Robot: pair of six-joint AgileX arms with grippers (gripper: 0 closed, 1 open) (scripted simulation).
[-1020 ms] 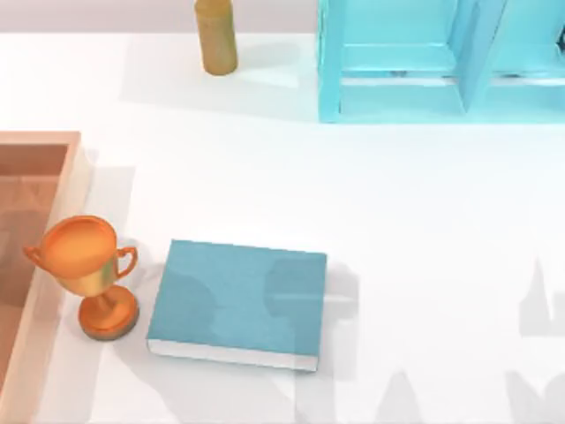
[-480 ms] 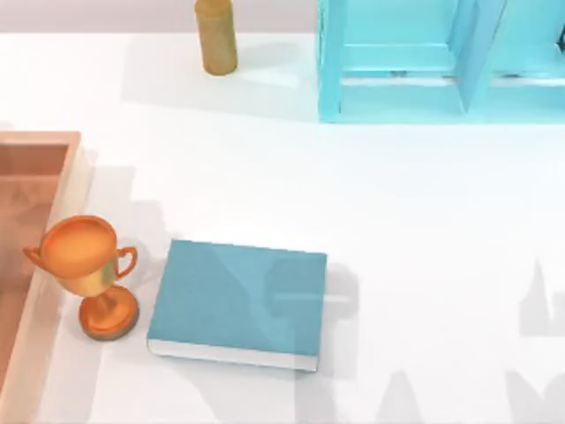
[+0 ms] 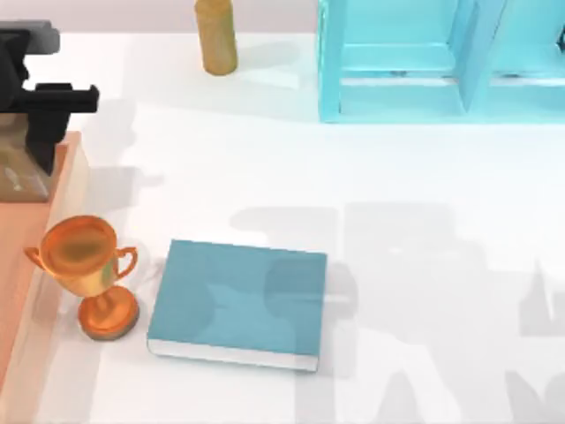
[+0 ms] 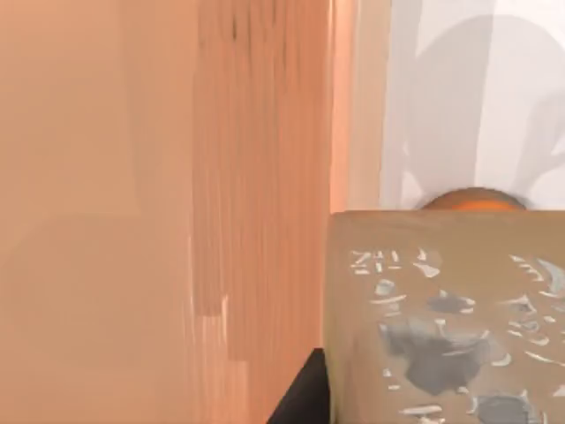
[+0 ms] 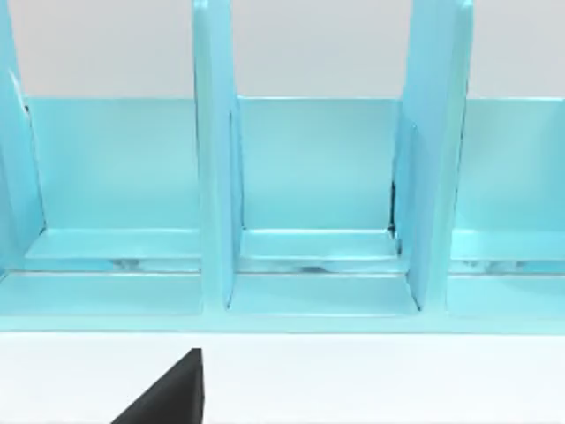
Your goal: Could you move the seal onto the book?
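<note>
The seal, a small tan-brown block, hangs over the wooden tray at the table's left edge. My left gripper is shut on it, black against the tray rim. In the left wrist view the seal looms close, its face carrying pale flecked marks, with a dark finger beside it. The book, teal-blue with white page edges, lies flat at front centre-left, well to the right of and nearer than the seal. Part of my right gripper shows as a black piece facing the shelf.
An orange two-handled trophy stands between the tray and the book, its rim peeking over the seal. A yellow-brown bottle and a light cyan shelf unit stand at the back. Open white table lies right of the book.
My left arm has come into the top view at the far left, carrying the seal above the tray. Shadows have shifted across the table. Book and trophy have not moved.
</note>
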